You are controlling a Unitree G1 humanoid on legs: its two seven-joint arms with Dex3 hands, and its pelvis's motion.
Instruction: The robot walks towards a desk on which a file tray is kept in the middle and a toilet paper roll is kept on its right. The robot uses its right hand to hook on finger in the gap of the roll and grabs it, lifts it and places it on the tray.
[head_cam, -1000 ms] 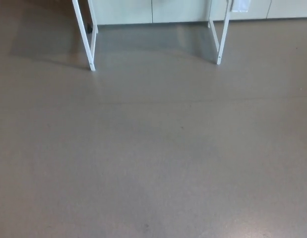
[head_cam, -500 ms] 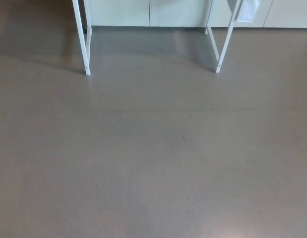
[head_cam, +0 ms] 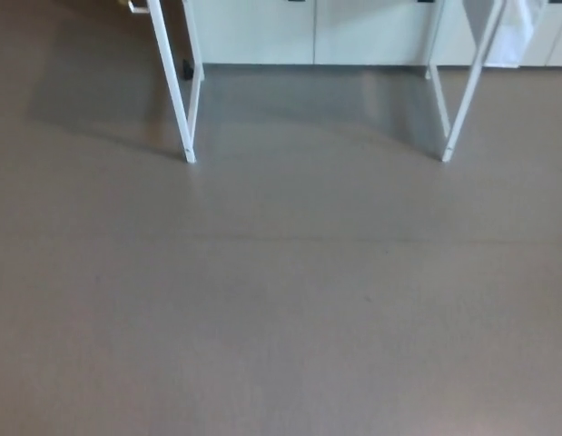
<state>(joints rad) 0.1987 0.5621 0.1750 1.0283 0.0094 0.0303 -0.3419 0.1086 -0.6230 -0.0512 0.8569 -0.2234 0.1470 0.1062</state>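
Only white desk legs on grey floor; neither robot hand visible.

The floor is smooth grey-brown, with a soft satin sheen and faint reflections. At eleven and one o'clock, the desk legs look like white painted metal. Behind them, the cabinet fronts are pale, smooth, matt panels.

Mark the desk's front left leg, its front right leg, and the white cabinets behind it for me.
front left leg (head_cam: 176, 91), head view, on the middle of the white upright.
front right leg (head_cam: 467, 91), head view, on the slanted white upright.
white cabinets (head_cam: 308, 32), head view, on a door panel between the legs.
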